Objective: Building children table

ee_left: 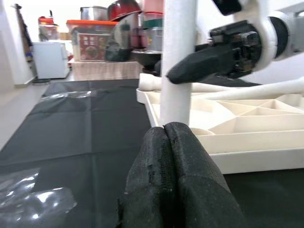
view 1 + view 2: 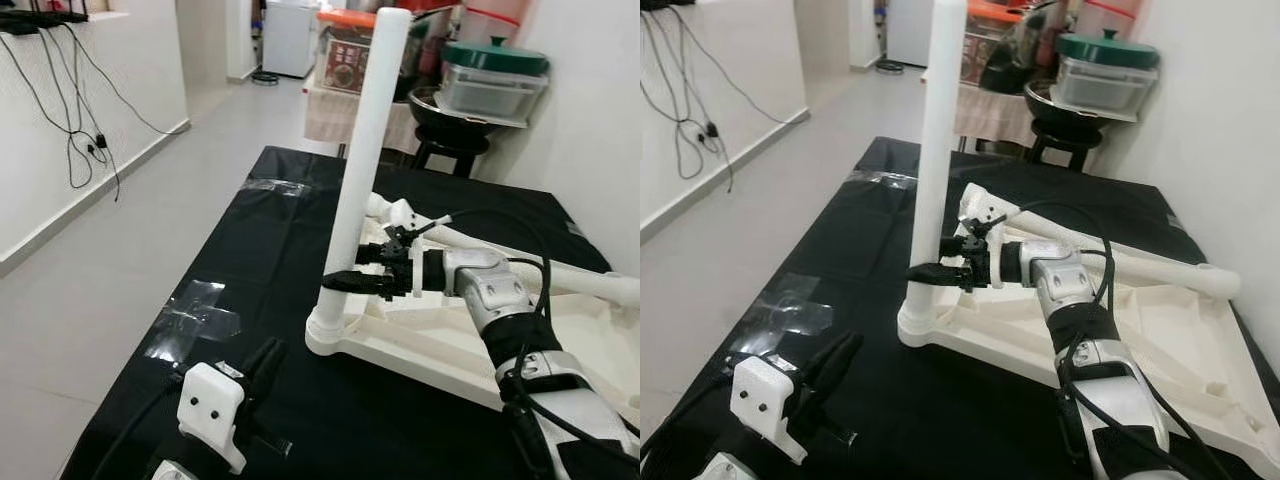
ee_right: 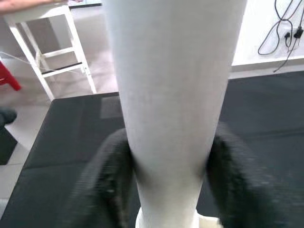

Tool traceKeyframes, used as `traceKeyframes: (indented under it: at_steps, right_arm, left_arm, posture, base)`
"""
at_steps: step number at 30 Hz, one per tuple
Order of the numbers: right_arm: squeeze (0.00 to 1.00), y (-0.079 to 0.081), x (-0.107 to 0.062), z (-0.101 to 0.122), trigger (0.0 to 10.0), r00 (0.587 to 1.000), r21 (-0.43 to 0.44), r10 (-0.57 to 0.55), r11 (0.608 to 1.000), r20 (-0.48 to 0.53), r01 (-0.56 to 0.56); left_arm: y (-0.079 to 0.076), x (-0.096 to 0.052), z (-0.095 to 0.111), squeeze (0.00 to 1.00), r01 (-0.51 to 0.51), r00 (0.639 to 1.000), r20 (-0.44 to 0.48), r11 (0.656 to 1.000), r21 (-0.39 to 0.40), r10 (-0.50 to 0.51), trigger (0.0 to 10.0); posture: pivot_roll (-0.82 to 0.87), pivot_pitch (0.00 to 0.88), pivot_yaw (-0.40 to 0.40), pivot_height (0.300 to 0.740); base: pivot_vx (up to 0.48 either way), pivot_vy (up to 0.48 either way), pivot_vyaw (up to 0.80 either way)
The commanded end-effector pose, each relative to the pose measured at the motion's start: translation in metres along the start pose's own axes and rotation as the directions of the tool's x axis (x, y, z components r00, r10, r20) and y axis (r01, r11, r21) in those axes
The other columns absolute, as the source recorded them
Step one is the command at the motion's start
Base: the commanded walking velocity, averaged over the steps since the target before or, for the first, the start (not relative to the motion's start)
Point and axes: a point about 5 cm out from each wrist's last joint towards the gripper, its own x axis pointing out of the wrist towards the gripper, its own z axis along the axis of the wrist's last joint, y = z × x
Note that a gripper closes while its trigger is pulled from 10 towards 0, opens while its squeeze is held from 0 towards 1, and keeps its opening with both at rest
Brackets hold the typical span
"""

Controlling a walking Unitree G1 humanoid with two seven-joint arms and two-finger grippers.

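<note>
A home: tiled floor (image 2: 130,250), stacked pots (image 2: 495,75) and boxes (image 2: 345,50), a fridge (image 2: 290,35), wall cables (image 2: 75,110).

Pale tiled floor (image 2: 150,220), white walls (image 2: 60,120)

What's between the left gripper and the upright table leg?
Bare black mat, seen in the left eye view. The left gripper hangs shut above it, short of the leg, which the right gripper clasps.

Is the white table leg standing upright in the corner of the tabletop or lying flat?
Upright. The white cylindrical table leg rises vertically from the corner socket of the upturned white plastic tabletop, right hand gripping it.
</note>
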Motion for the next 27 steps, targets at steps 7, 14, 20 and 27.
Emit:
traceKeyframes:
  at_steps: [7, 14, 20, 27]
  right_arm:
    - [0.0, 0.005, -0.018, -0.021, 0.0, 0.998, 0.009, -0.057, 0.998, 0.024, 0.057]
    - [0.0, 0.043, 0.015, -0.059, 0.0, 0.842, 0.17, -0.537, 0.825, -0.056, 0.538]
    - [0.0, 0.095, 0.031, -0.076, 0.0, 0.72, 0.162, -0.683, 0.702, -0.123, 0.693]
    - [0.0, 0.08, 0.021, -0.073, 4.7, 0.675, 0.161, -0.727, 0.657, -0.122, 0.737]
  left_arm:
    - [-0.002, 0.0, 0.001, 0.0, 0.006, 1.0, -0.002, 1.0, -0.004, -0.006, 10.0]
    - [-0.001, -0.002, 0.002, 0.0, 0.01, 1.0, -0.003, 1.0, -0.005, -0.01, 10.0]
    - [0.002, -0.004, 0.002, 0.0, 0.015, 1.0, -0.01, 1.0, -0.001, -0.015, 10.0]
    - [0.001, -0.004, 0.001, 0.0, 0.02, 1.0, -0.014, 1.0, -0.003, -0.02, 10.0]
  posture:
    - [0.03, 0.013, -0.13, 0.74]
    - [0.02, 0.034, -0.139, 0.74]
    - [0.0, 0.025, -0.119, 0.74]
    - [0.02, 0.022, -0.127, 0.74]
  base:
    - [0.0, 0.0, 0.0]
    - [0.0, 0.0, 0.0]
    - [0.0, 0.0, 0.0]
    - [0.0, 0.0, 0.0]
